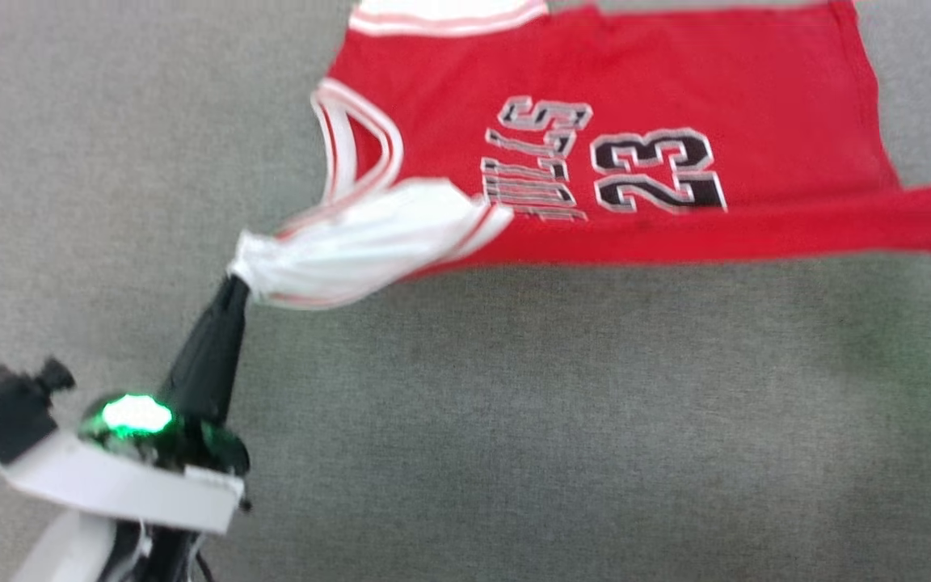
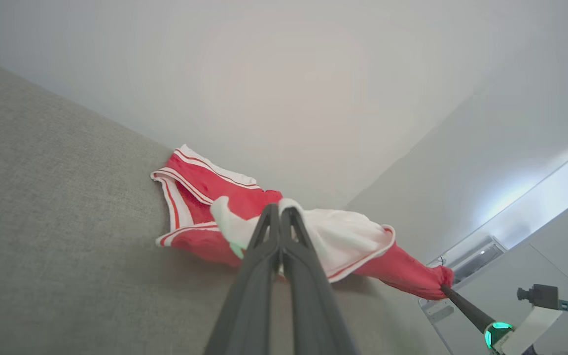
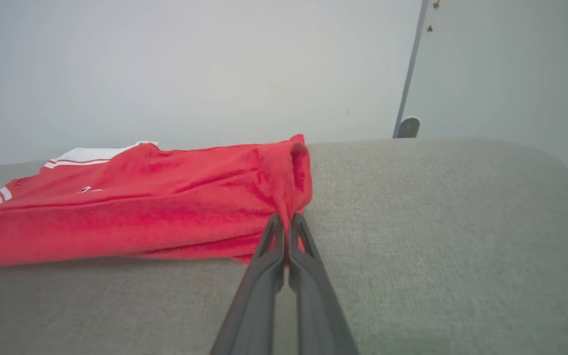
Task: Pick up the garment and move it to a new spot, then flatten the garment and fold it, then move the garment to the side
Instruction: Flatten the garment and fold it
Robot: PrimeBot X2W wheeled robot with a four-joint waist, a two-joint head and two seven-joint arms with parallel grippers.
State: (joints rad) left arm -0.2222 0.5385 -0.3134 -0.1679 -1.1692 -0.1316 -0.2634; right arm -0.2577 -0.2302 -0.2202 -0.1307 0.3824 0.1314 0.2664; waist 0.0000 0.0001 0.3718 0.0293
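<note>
Grey surface (image 1: 514,420): spreading wide and bare on the near side, with more bare cloth running out past both ends of the shirt (far edge rounding off against a pale wall (image 3: 165,64) in the right wrist view).
Garment (image 1: 676,97): lying on the far part of the grey surface, black lettering (image 1: 659,170) facing up, striped neck opening pointing toward the surface's left side, far edge running off the top of the head view.
Near edge of garment: stretching as a straight red band across the grey surface from one gripper to the other, lifting well up and casting a thin shadow on the grey cloth beneath.
White sleeve (image 1: 368,242): bunching into a tight wad at the left end of that band, hanging well above the grey surface.
Left gripper (image 1: 233,283): pinching the white sleeve, both dark fingers pressing together with cloth wrapping over the tips.
Right gripper (image 3: 286,219): clamping the red corner at the band's right end, fingers squeezing together on a puckered fold, tips hovering well over the grey surface.
</note>
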